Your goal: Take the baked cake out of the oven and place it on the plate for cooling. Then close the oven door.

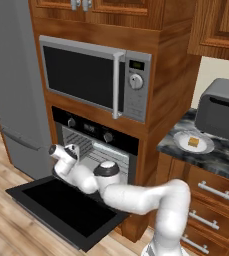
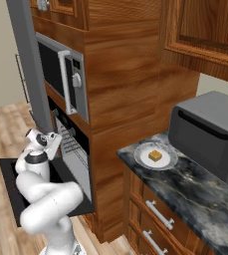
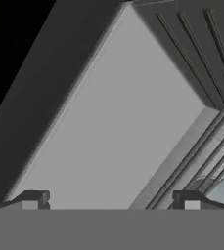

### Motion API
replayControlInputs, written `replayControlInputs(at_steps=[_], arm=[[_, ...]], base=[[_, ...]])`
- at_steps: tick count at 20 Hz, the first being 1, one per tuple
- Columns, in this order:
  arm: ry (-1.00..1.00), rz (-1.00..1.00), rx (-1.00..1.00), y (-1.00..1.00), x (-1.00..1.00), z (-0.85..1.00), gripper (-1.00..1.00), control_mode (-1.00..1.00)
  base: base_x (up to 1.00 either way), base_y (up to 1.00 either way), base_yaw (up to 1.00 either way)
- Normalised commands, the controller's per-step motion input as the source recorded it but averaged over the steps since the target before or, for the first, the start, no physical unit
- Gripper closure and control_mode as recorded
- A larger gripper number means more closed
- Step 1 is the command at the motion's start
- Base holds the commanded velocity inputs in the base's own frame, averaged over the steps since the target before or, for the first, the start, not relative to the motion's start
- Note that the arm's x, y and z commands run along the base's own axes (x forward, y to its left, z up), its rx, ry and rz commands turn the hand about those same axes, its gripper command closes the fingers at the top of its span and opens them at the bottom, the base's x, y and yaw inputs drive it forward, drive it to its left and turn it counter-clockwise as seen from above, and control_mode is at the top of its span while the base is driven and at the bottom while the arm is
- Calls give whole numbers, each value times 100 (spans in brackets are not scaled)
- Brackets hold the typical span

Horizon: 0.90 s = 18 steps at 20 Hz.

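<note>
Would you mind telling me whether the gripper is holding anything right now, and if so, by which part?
Nothing is held. The gripper has its jaws wide open and empty at the oven mouth; the baked cake already sits on the plate.

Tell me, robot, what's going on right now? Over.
End effector open, empty, at the oven mouth. Cake already on plate. Oven door still down, my arm blocking it.

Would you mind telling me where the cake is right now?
The cake sits on the plate on the dark stone counter, right of the oven and just in front of the grey toaster box.
</note>
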Motion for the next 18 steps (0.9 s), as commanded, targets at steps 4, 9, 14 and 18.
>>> replayControlInputs(at_steps=[4,9,14,18], arm=[[-51,7,-2,33,-90,-24,-100,-100],[-58,6,3,23,-100,5,-100,-100],[-57,5,4,3,-100,1,-100,-100],[-40,0,15,0,-100,12,-100,-100]], base=[[0,0,0],[0,0,0],[0,0,0],[0,0,0]])
